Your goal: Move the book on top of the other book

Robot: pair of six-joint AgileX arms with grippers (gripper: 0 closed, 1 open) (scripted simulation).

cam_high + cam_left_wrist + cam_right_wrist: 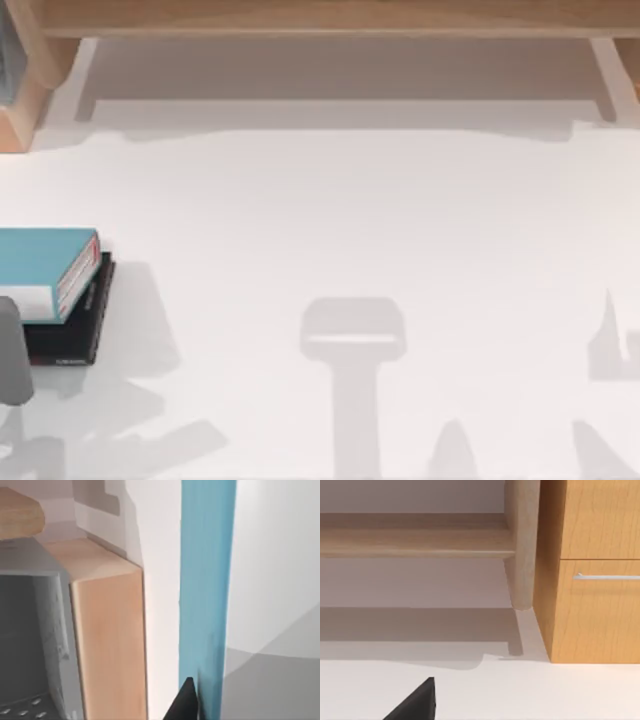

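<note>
The book (45, 262), thick and teal-blue with white page edges and a red stripe, lies on top of the other book (80, 335), a thin flat black one, at the table's far left edge. The black book sticks out beneath it toward the front and right. A grey part of my left arm (12, 350) stands at the left edge, just in front of the stack. In the left wrist view, a dark tip of my left gripper (187, 702) sits right against the book's teal cover (205, 580). The right wrist view holds a dark tip of my right gripper (417, 702) above bare table.
A wooden cabinet (20, 90) stands at the back left corner and a wooden board (330, 15) runs along the back. The right wrist view faces a wooden drawer unit (600, 575) and a round wooden leg (522, 545). The white tabletop (350, 220) stretches right of the books.
</note>
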